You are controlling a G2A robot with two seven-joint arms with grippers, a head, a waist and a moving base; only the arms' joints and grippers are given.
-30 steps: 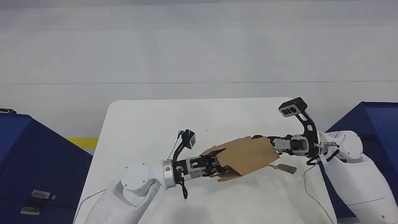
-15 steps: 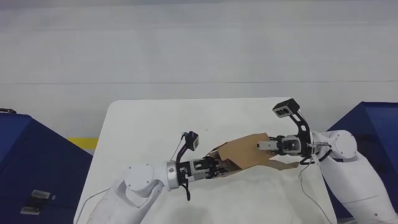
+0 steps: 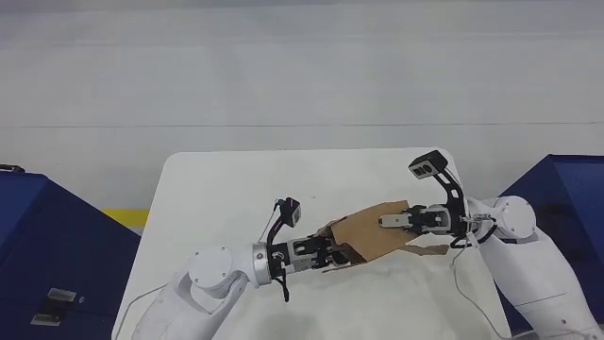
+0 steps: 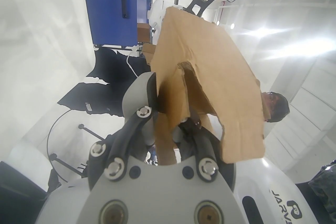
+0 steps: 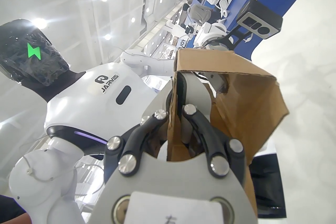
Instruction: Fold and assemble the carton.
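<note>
A brown cardboard carton [image 3: 368,231], partly folded, is held well above the white table [image 3: 236,198] between both arms. My left gripper [image 3: 330,251] comes from the near left and is shut on the carton's near-left end. In the left wrist view its fingers [image 4: 153,93] clamp a panel of the carton [image 4: 210,64]. My right gripper [image 3: 392,219] reaches in from the right and is shut on the carton's upper wall. The right wrist view shows one finger [image 5: 193,91] inside the carton [image 5: 244,104] and the other outside the wall.
A loose cardboard flap [image 3: 432,253] hangs from the carton near the table's right side. Blue cabinets stand to the left [image 3: 47,236] and right [image 3: 562,184] of the table. Bare tabletop lies behind the carton.
My right gripper has slid leftward along the carton's top. My left gripper has shifted slightly right. The carton is pressed shorter and stands a little more opened.
</note>
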